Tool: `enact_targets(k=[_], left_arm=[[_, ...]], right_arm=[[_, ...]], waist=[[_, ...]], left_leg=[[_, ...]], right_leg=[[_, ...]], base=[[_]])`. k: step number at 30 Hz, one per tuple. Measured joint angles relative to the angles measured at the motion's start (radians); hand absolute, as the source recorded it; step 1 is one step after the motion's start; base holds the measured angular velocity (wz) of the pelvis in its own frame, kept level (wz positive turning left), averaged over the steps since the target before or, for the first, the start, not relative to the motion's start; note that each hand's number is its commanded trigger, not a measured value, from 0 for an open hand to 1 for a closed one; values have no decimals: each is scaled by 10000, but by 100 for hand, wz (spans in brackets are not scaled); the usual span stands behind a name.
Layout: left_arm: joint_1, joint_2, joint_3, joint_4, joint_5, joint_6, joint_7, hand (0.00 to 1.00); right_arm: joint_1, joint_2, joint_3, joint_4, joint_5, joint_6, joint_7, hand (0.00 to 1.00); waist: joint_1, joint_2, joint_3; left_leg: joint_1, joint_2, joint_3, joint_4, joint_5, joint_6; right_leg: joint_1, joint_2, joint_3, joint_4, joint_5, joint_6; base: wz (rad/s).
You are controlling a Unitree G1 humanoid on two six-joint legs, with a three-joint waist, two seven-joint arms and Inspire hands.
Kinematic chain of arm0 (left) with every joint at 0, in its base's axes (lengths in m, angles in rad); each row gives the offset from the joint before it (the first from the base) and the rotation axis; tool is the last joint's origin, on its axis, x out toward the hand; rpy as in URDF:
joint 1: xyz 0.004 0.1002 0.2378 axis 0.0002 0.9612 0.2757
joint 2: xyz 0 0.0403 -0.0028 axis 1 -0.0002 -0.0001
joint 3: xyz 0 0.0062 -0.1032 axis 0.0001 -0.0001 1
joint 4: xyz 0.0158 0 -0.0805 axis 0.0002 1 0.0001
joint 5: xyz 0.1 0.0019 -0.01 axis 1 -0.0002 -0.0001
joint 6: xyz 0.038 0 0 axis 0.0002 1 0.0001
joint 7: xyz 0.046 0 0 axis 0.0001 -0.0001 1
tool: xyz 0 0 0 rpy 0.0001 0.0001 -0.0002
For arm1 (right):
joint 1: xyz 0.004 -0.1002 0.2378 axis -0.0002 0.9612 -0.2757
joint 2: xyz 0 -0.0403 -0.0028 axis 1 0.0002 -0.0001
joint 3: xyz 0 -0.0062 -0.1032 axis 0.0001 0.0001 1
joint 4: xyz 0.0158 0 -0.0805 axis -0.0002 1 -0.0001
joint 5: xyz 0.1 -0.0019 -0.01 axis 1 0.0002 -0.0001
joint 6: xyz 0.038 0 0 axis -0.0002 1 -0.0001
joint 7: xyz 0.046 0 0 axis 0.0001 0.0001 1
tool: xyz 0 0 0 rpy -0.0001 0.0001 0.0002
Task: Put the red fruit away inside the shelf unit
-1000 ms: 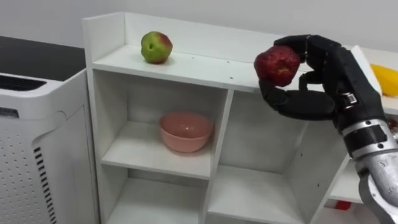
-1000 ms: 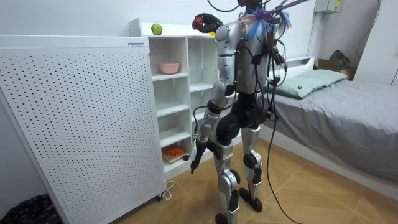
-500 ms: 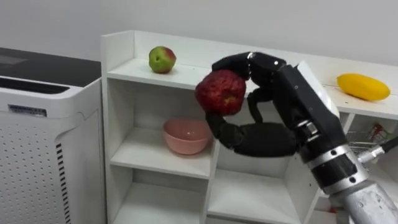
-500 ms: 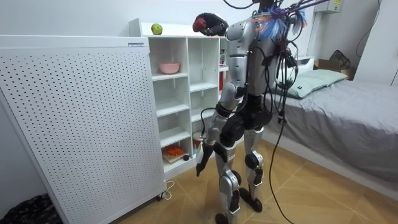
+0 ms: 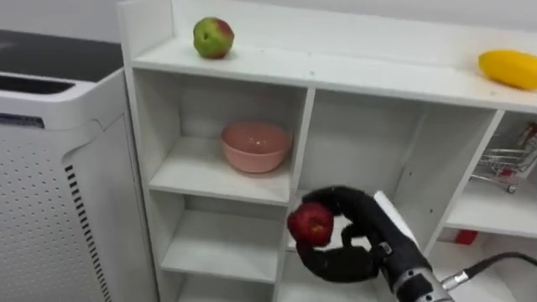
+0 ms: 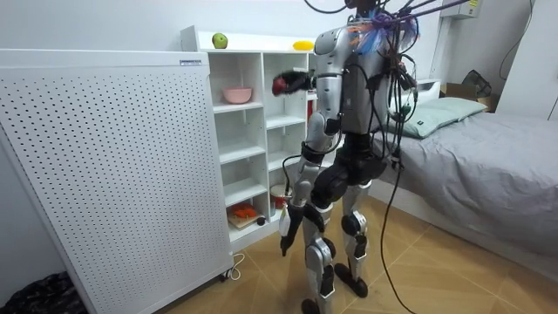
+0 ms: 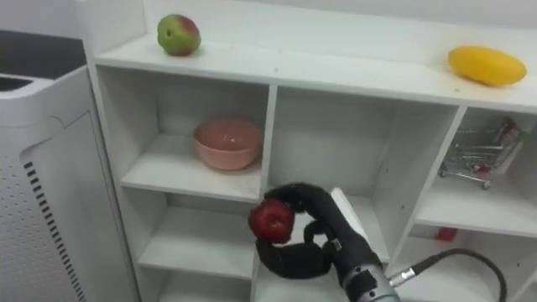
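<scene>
The red apple [image 5: 311,225] is in my right hand [image 5: 362,220], at the nine o'clock side of the palm. My fingers arch over it at twelve and my thumb hooks under it at six, so the hand is clamped on the fruit. I hold it in the air in front of the white shelf unit [image 5: 306,80], before the upright divider and below the top row of compartments. From the apple, a pink bowl [image 5: 256,147] sits at eleven o'clock in an upper compartment. Higher along the same line, a green-and-red apple [image 5: 213,38] rests on the unit's top board. A yellow fruit [image 5: 508,69] lies on that board at two o'clock. In the room view my left hand [image 6: 285,240] hangs by my thigh.
</scene>
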Motion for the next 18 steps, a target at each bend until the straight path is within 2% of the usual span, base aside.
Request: enact_targets(k=[2, 6, 8, 11, 14, 18], left_arm=[[-58, 15, -52, 12, -523, 9, 73, 0], [-55, -25, -213, 173, -1230, 31, 242, 0], [93, -32, -253, 204, -1636, 4, 474, 0], [294, -32, -249, 174, -1947, 28, 655, 0], [431, -20, -303, 96, -2172, 24, 724, 0], [434, 20, -297, -6, -2582, 5, 925, 0]], right_arm=[[-1, 4, -4, 473, -41, 5, -87, 100], [-141, 3, -9, 1268, -44, -162, -474, 100], [-95, -8, -16, 1597, -209, -180, -772, 100], [-85, -13, -72, 1725, -365, -238, -1118, 100], [-87, -28, -80, 2012, -367, -242, -1392, 100], [-96, -55, -80, 2584, -301, -331, -1694, 100]], waist=[[-30, 76, 7], [35, 74, 21], [14, 91, 43], [-9, 43, 34], [-3, 6, 28], [45, -17, 33]], left_leg=[[-813, -35, 15, 589, -89, -4], [-1656, -136, 109, 1276, -190, -17], [-2241, -178, 184, 1874, -429, -41], [-3068, -174, 241, 2523, -625, -102], [-3715, -142, 210, 3050, -722, -176], [-4976, 17, 9, 4125, -967, -342]], right_leg=[[-861, -73, 16, 602, -48, -46], [-1880, -182, 226, 1481, -226, -95], [-2510, -238, 378, 2192, -510, -94], [-3430, -242, 503, 2933, -709, -101], [-4055, -246, 490, 3446, -837, -185], [-5164, -241, 283, 4345, -1057, -442]], base=[[-6], [-6], [0], [-2], [6], [11]])
